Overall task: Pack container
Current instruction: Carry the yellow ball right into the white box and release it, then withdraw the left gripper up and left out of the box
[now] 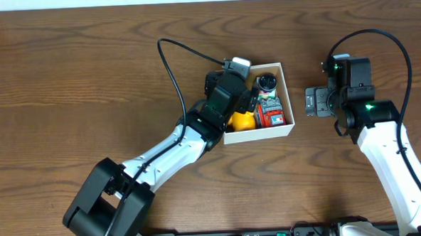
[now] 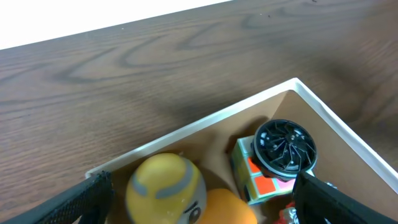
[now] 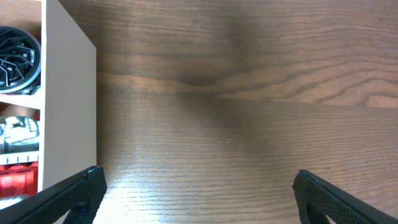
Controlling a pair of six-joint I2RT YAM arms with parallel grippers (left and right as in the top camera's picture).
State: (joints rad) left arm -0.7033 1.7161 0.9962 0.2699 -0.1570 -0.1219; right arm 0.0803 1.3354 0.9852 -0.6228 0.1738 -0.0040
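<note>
The container (image 1: 288, 129) is a small white box with a brown inside, right of the table's middle. It holds a yellow round toy with grey bands (image 2: 165, 186), an orange toy (image 2: 231, 210), a coloured cube (image 2: 254, 177), a black wheel (image 2: 285, 146) and a red and grey toy. My left gripper (image 1: 245, 106) hangs over the box's left half. In the left wrist view it (image 2: 202, 208) is open, with its fingers wide on either side of the yellow toy and the orange toy and not touching them. My right gripper (image 1: 316, 101) is open and empty over bare wood just right of the box.
The right wrist view shows the box's right wall (image 3: 68, 112) at the left, with the black wheel (image 3: 15, 59) behind it, and bare wood between the open fingers (image 3: 199, 186). The left arm's cable (image 1: 169, 63) arcs over the table left of the box.
</note>
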